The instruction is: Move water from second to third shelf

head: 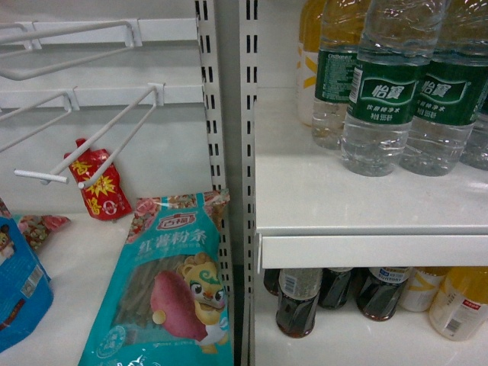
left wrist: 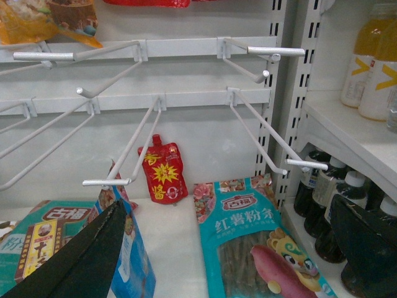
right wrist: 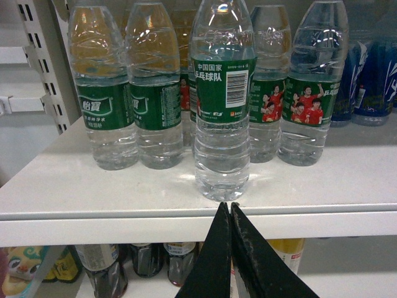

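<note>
Several clear ribbed water bottles with green labels stand on a white shelf. One water bottle stands in front of the others, near the shelf's front edge, its barcode facing the right wrist camera. My right gripper is shut with nothing in it; its tips sit just below and in front of that bottle's base, at the shelf lip. My left gripper hangs open and empty in the neighbouring bay, over the snack packets. Neither gripper shows in the head view.
Dark bottles and yellow drink bottles fill the shelf below. Blue-wrapped bottles stand at the right of the water. The left bay holds wire hooks, a red pouch, a teal noodle packet and a slotted upright.
</note>
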Available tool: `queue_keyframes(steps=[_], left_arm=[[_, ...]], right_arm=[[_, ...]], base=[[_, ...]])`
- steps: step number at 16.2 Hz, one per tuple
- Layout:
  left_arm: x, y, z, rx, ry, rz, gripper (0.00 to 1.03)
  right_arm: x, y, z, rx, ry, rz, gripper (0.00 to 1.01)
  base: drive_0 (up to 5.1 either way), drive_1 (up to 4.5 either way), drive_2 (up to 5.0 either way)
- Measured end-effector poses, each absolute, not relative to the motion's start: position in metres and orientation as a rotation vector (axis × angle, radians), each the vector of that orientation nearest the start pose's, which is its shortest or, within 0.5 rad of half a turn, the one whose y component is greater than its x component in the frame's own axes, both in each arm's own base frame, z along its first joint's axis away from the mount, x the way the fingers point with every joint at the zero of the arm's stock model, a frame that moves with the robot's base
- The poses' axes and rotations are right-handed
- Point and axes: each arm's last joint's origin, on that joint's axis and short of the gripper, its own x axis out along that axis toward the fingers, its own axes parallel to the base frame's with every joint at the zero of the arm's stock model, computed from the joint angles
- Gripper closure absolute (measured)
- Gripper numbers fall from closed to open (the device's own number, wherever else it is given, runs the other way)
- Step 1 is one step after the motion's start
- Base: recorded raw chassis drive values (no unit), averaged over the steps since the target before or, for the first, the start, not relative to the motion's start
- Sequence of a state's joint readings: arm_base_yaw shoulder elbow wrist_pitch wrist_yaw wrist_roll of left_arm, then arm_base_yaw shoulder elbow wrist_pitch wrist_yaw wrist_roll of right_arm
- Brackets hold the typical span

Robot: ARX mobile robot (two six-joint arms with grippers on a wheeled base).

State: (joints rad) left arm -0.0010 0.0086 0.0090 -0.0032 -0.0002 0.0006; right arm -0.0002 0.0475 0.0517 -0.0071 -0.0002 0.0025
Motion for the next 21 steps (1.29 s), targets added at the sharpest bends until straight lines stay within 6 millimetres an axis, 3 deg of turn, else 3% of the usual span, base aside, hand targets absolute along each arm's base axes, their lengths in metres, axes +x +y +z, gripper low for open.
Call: queue_keyframes(steps=[3, 12, 16, 18, 20, 21], left_arm=[[0.0977, -0.0001, 0.1656, 0.001, 0.003, -0.001, 0.05], [0.0977, -0.0001, 0.1655, 0.001, 0.003, -0.001, 0.05], [0.0977, -0.0001, 0.1655, 0.001, 0.003, -0.001, 0.05], [0.0977, -0.0001, 0.1655, 0.001, 0.003, -0.001, 0.05], [0.0977, -0.0001, 0.1655, 0.001, 0.003, -0.001, 0.05], [0.0977, -0.0001, 0.1655, 0.001, 0.003, -0.001, 0.05]], right_arm=[[0.0973, 0.0000, 0.1665, 0.002, 0.003, -0.001, 0.99], [0.0972, 0.0000, 0.1672, 0.002, -0.005, 0.000, 0.98], [0.0972, 0.0000, 0.1672, 0.002, -0.005, 0.000, 0.62], [0.0972, 0.0000, 0.1672, 0.002, -0.005, 0.000, 0.29], [0.0972, 0.0000, 0.1672, 0.002, -0.005, 0.000, 0.06], [0.0972, 0.0000, 0.1672, 0.002, -0.005, 0.000, 0.02]], base=[[0.0, 0.00, 0.0], [0.0, 0.00, 0.0], [0.0, 0.00, 0.0], [0.0, 0.00, 0.0], [0.0, 0.00, 0.0], [0.0, 0.00, 0.0]])
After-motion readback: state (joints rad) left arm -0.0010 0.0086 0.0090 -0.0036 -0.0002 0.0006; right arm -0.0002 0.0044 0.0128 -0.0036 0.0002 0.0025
